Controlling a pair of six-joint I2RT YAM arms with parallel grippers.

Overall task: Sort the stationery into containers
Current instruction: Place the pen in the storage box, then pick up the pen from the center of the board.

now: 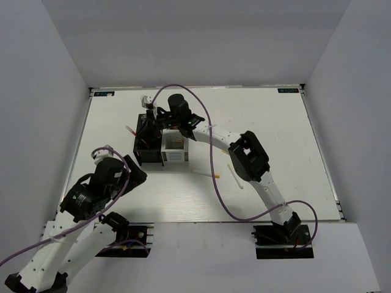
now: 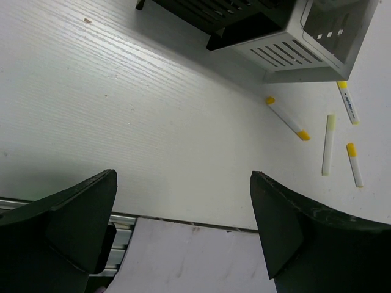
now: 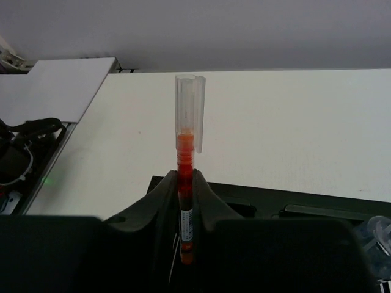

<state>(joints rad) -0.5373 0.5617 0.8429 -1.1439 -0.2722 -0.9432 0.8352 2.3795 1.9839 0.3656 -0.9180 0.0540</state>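
Observation:
My right gripper [image 3: 186,183] is shut on a red pen [image 3: 187,152] with a clear cap, held slanted between the fingers. In the top view this gripper [image 1: 153,117] hangs over the far end of the black container [image 1: 146,151], which is joined to the white container [image 1: 175,150]. My left gripper [image 2: 183,201] [image 1: 130,173] stands wide open and empty over the table's near edge, left of the containers. Several white yellow-tipped sticks [image 2: 287,118] [image 2: 328,144] [image 2: 354,163] lie on the table near the white container [image 2: 305,36].
The black container's rim [image 3: 305,204] shows just beyond my right fingers. The clear cap of the pen in my right gripper shows at the black box's left side. Sticks [image 1: 205,174] [image 1: 235,177] lie between the boxes and the right arm. White walls enclose the table.

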